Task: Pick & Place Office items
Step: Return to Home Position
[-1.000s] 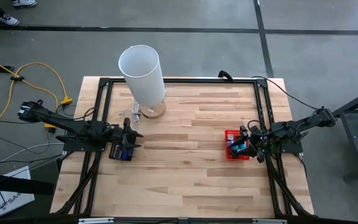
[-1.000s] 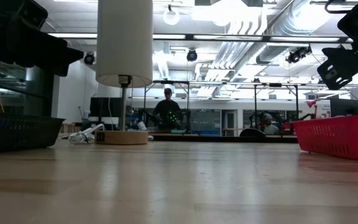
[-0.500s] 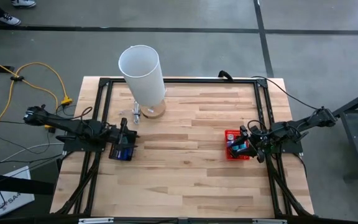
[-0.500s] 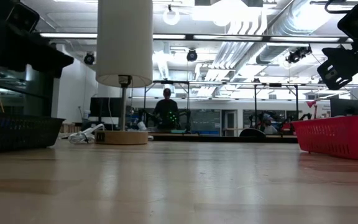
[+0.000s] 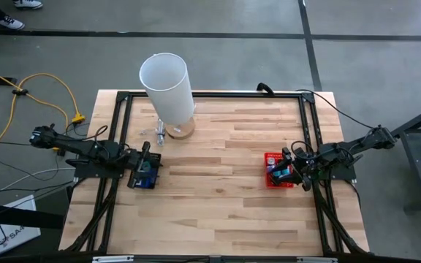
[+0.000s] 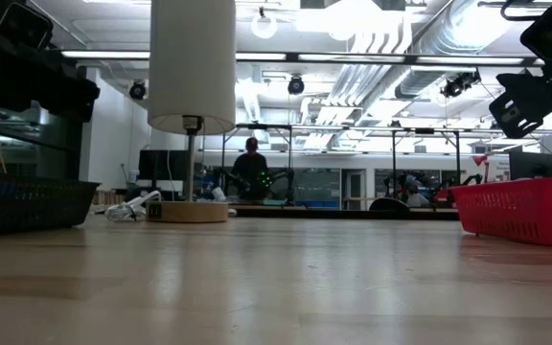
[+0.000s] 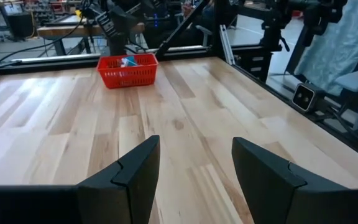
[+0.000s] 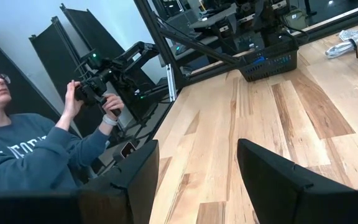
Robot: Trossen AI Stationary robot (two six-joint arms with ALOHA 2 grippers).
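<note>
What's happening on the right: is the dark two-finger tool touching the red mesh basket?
Apart. The low view shows the right tool hanging above the red mesh basket, with room background visible between them.

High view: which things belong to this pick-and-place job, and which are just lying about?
Job:
red basket holding blue and white office items
black basket with blue pieces
left end effector and right end effector, both open, empty

Lying about:
tall white cylinder on wooden base
white cable beside it
yellow cable on floor
</note>
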